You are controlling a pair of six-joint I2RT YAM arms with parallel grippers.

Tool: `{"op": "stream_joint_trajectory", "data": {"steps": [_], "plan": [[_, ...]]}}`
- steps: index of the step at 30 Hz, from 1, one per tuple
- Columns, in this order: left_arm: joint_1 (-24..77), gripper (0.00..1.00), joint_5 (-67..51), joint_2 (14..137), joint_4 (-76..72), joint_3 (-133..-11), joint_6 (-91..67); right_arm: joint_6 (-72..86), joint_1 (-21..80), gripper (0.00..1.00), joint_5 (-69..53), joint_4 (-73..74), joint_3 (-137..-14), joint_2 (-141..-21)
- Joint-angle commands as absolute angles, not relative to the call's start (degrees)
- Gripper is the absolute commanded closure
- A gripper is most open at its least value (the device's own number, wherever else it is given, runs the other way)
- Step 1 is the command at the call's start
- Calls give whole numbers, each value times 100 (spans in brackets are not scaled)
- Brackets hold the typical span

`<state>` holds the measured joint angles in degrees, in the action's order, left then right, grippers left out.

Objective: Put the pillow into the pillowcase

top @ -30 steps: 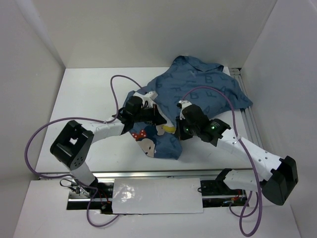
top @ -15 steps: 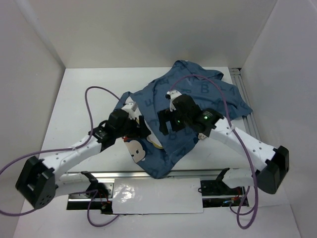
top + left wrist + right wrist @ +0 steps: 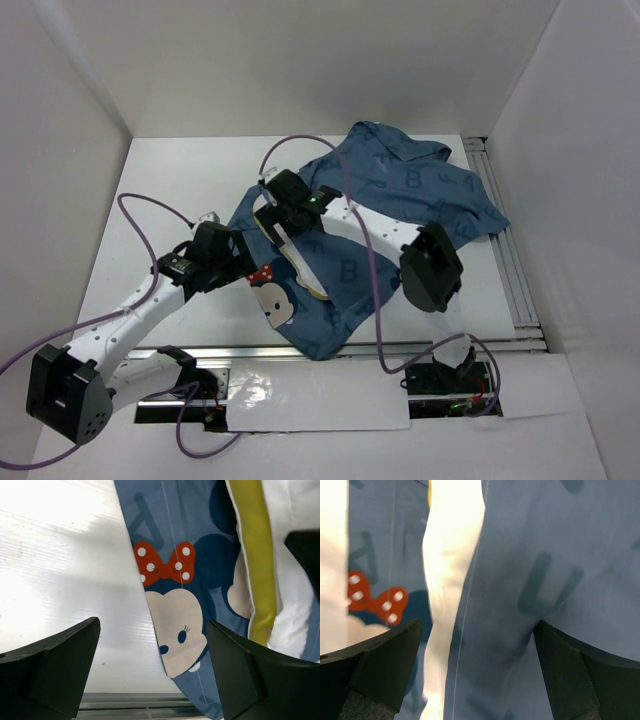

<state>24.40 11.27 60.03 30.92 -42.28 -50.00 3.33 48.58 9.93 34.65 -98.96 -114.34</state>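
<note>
The denim-blue pillowcase lies crumpled from the table's middle to the back right, a mouse face with a red bow at its near left corner. Most of the pillow is hidden inside it; a white and yellow edge shows at the opening. My left gripper stands open beside that corner, over the case's edge, with the pillow's yellow edge to its right. Above the opening my right gripper hangs open over blue fabric and a white pillow strip. Neither holds anything.
White walls close the table at the back and both sides. A metal rail runs along the right edge, and another rail lies at the near edge. Purple cables loop over the bare white table on the left.
Both grippers have opened and let go of the pillowcase. My right arm has swung left across the case to its opening. My left gripper has drawn back to the left.
</note>
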Motion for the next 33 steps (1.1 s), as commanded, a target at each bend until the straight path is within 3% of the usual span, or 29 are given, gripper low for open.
{"op": "stream_joint_trajectory", "data": {"steps": [1, 7, 9, 11, 12, 16, 24, 33], "plan": [[2216, 0, 1143, 6047, 3112, -4184, -5037, -87, 4957, 0, 1424, 3655, -10528, -12055], [2030, 0, 940, 5994, 2865, -4034, -4861, -54, 4957, 1, 1983, 3893, -10836, -12953], [1978, 0, 940, 5994, 2865, -4034, -4860, 9, 4957, 11, 2345, 4086, -10890, -13086], [1978, 2, 827, 5941, 2804, -4104, -4729, 192, 4957, 78, 2793, 4209, -10942, -13157], [1978, 4, 757, 5941, 2612, -4104, -4668, 272, 4957, 100, 2960, 4210, -10995, -13079], [2047, 20, 221, 6134, 1980, -4210, -4316, 369, 4957, 100, 2946, 3737, -10654, -12131], [2812, 19, 201, 7250, 1240, -5209, -4385, 633, 4299, 100, 760, 3445, -10274, -10206], [3461, 11, 772, 8437, 125, -5722, -5237, 958, 3753, 100, -597, 3551, -10537, -9818]]}}
